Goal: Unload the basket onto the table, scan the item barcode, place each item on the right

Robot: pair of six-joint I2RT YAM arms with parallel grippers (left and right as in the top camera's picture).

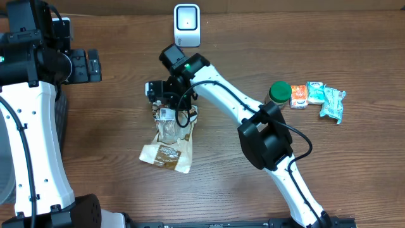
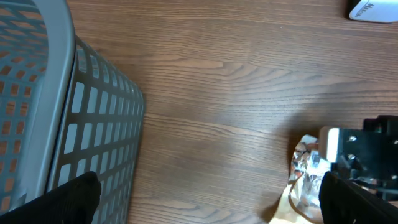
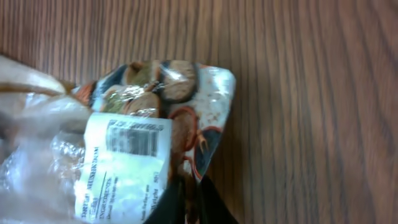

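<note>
- At 9 o'clock on the tabletop (image 1: 114, 158) stands a grey mesh basket (image 2: 93, 124). It plays no part in the scan so far.
- The left tool (image 2: 211, 205) hovers just beside the basket with its fingers spread wide apart and nothing between them. It looks idle.
- Near the centre lies the dried mushroom bag (image 1: 169, 136), a clear-and-brown pouch. Its lower end rests flat on the tabletop, and its upper end is bunched under the right arm's wrist.
- The right tool (image 3: 188, 198) sits at the bag's 12 o'clock end. Its fingers are drawn almost together and appear clamped on a fold of the bag's edge, though the contact sits at the very bottom of the wrist view.
- The white barcode label (image 3: 132, 140) faces up toward the wrist camera, so the code has been found and exposed.
- The scanner (image 1: 186, 24) stands at 12 o'clock from the bag, well apart from it. Judging by this, no pickup is under way. What is left is letting go of the bag.
- At 3 o'clock wait a green-lidded jar (image 1: 280, 92), an orange packet (image 1: 299, 95) and teal packets (image 1: 333, 104), all untouched.
</note>
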